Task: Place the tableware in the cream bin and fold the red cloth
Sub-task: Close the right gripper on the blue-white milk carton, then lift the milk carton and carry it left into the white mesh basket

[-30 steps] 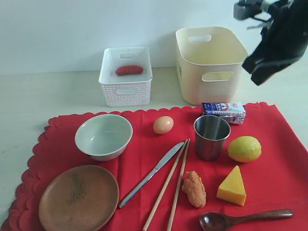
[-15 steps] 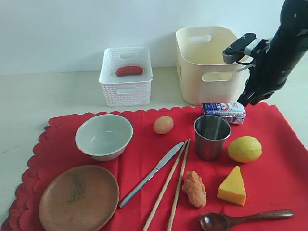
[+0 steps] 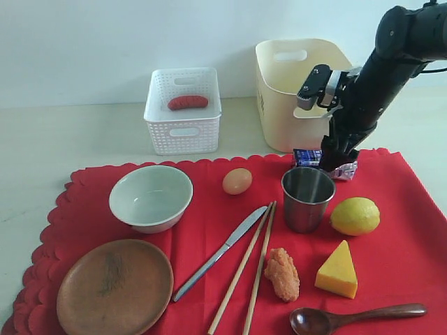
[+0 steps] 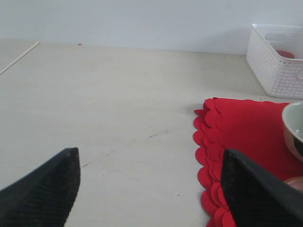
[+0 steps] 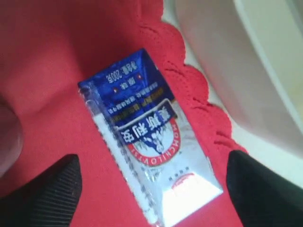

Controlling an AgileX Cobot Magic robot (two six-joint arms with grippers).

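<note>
The red cloth (image 3: 202, 209) lies flat under a pale bowl (image 3: 150, 197), wooden plate (image 3: 114, 286), steel cup (image 3: 307, 199), knife (image 3: 221, 252), chopsticks (image 3: 244, 276) and dark spoon (image 3: 356, 317). Behind the cloth stands the cream bin (image 3: 302, 91). My right gripper (image 3: 336, 162) is low at the cloth's back edge, open, its fingers either side of the blue-white carton (image 5: 142, 137), beside the cup and in front of the bin (image 5: 227, 71). My left gripper (image 4: 149, 189) is open over bare table beside the cloth's scalloped edge (image 4: 236, 127); the exterior view does not show it.
A white perforated basket (image 3: 183, 110) holding a sausage (image 3: 187, 102) stands left of the bin. An egg (image 3: 237, 181), lemon (image 3: 355, 216), cheese wedge (image 3: 337, 270) and fried piece (image 3: 281, 273) lie among the tableware on the cloth.
My right arm has come down from the upper right, past the bin's front, to the carton at the cloth's back edge. Nothing on the cloth has moved.
</note>
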